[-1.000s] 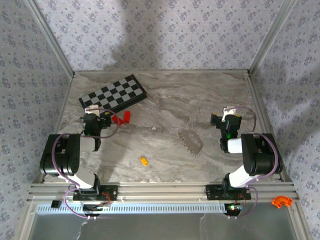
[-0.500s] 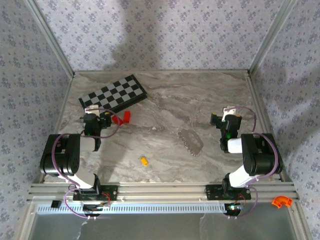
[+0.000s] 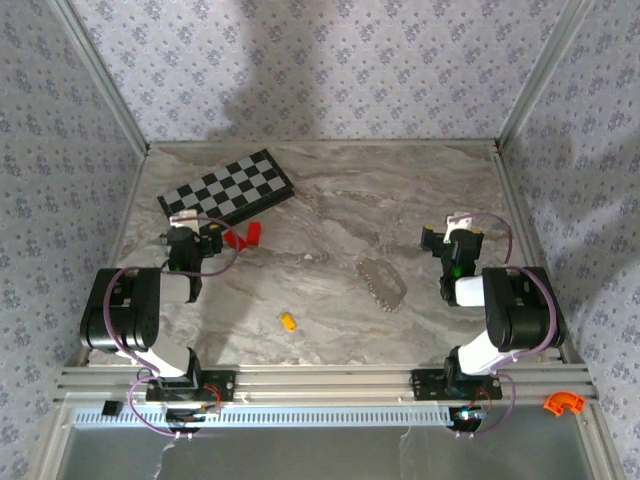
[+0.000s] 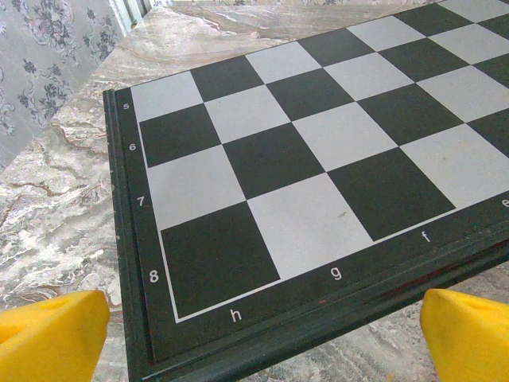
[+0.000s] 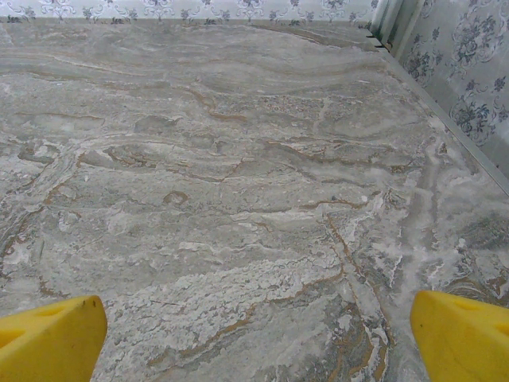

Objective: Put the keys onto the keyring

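Start at the near rail: a small orange curved piece [image 3: 563,403] lies on the frame, far to the right of the chessboard [image 3: 226,187] and much nearer to you. On the marble table [image 3: 330,210], the key [image 3: 288,321] is a tiny yellow-orange piece lying alone, well nearer than the chessboard's right corner and touching nothing. A grey-brown oval patch, part of the marble's pattern, lies to the right of the chessboard and nearer than it, well apart from the key.

Your right gripper [image 3: 451,238] hangs far to the right of the chessboard. From its wrist camera, the right gripper [image 5: 254,338] has its yellow pads [image 5: 48,338] spread wide, with bare marble between them.

Your left gripper [image 3: 192,238] sits just at the chessboard's near left end. From its wrist camera, the left gripper [image 4: 258,334] is also spread wide. Its pads [image 4: 52,334] are at either side of the chessboard's [image 4: 302,151] dark rim, near the corner marked h and 8, and hold nothing. The left-hand pad in that view does not touch the rim, but you cannot tell whether the right-hand one does.

Two red blocks [image 3: 243,235] lie just beside the chessboard's near long edge, right of the left gripper. The chessboard itself lies flat and skewed, farthest back.
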